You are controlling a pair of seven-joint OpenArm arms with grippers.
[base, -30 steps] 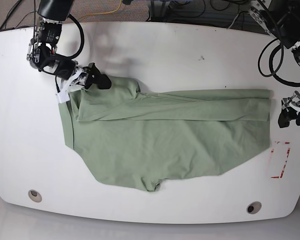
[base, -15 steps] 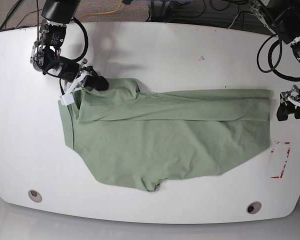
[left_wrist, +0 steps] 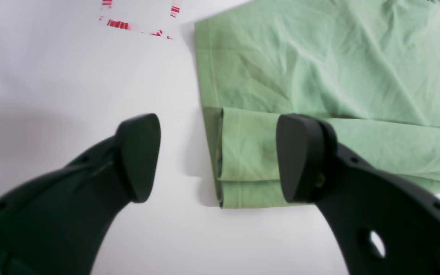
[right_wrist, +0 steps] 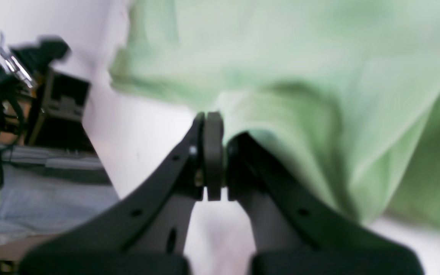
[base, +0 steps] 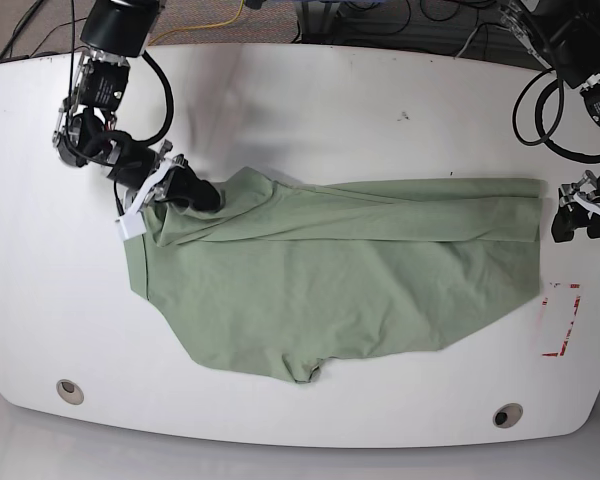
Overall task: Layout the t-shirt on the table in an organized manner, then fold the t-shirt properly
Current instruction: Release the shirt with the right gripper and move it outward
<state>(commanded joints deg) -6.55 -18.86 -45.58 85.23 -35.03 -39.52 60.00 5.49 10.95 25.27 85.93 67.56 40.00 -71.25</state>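
The pale green t-shirt point(base: 340, 290) lies spread across the white table point(base: 330, 100), its far strip folded over toward me. My right gripper point(base: 200, 192) sits at the shirt's upper left corner. In the blurred right wrist view that gripper point(right_wrist: 213, 152) is shut, with green t-shirt point(right_wrist: 300, 57) fabric draped over one finger. My left gripper point(base: 572, 222) hovers just off the shirt's right edge. In the left wrist view it point(left_wrist: 220, 156) is open, straddling the folded hem corner of the t-shirt point(left_wrist: 319, 57), touching nothing.
A red tape mark point(base: 562, 318) lies at the front right, also visible as red tape point(left_wrist: 139, 23). Two grey grommets point(base: 70, 390) point(base: 507, 414) sit near the front edge. Cables and dark equipment point(right_wrist: 52, 99) lie beyond the table's far edge.
My right gripper has moved toward the front and slightly right, pulling the shirt's upper left corner inward over the body. The left gripper has barely shifted.
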